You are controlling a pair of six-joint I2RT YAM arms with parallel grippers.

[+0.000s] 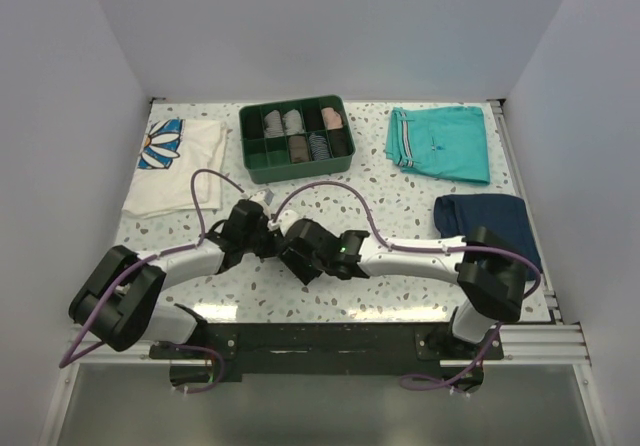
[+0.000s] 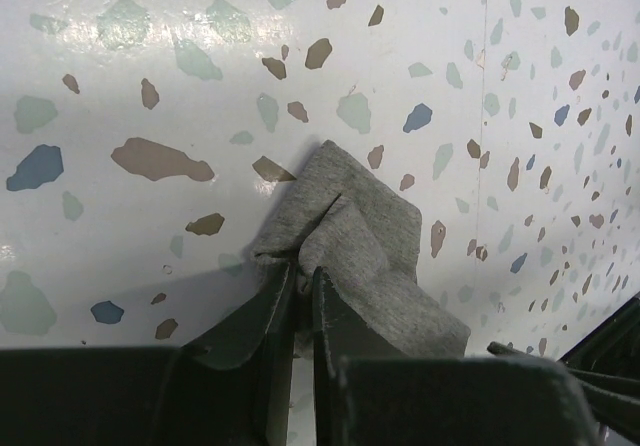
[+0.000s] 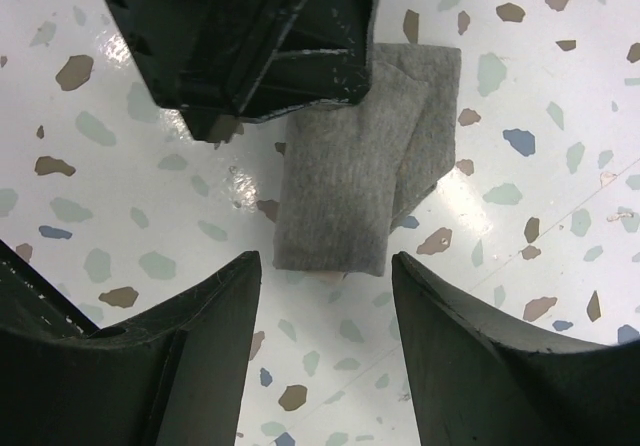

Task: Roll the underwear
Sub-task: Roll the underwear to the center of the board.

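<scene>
**Item 1. Left gripper** (image 2: 303,282): the jaws stood almost closed, only a slit between them, pinching a raised fold of the underwear (image 2: 360,236). The cloth was puckered at the fingertips and spread away toward 1 o'clock in the left wrist view.

**Item 2. Right gripper** (image 3: 325,266): the jaws stood well apart and held nothing. The fingers (image 3: 215,306) flanked the near end of the underwear at 8 and 4 o'clock, with no contact visible.

**Item 3. Underwear:** a small grey knit piece, folded to a narrow oblong and lying flat on the table (image 1: 400,296). In the right wrist view its far end lay under the left gripper's body at 11 o'clock, and one flap jutted toward 2 o'clock. In the top view it was hidden beneath the two grippers, which met near the table's middle.

**Item 4. Surroundings, top view, reckoned from the grippers:**
- Green tray (image 1: 296,173) at 12 o'clock, with rolled cloth pieces in several compartments.
- Teal shorts (image 1: 440,144) at 2 o'clock, lying flat.
- Navy garment (image 1: 480,216) at 3 o'clock, folded and partly behind the right arm.
- White shirt (image 1: 185,171) with a daisy print at 10 o'clock.
- Purple cables (image 1: 330,188) looping above both arms.
</scene>
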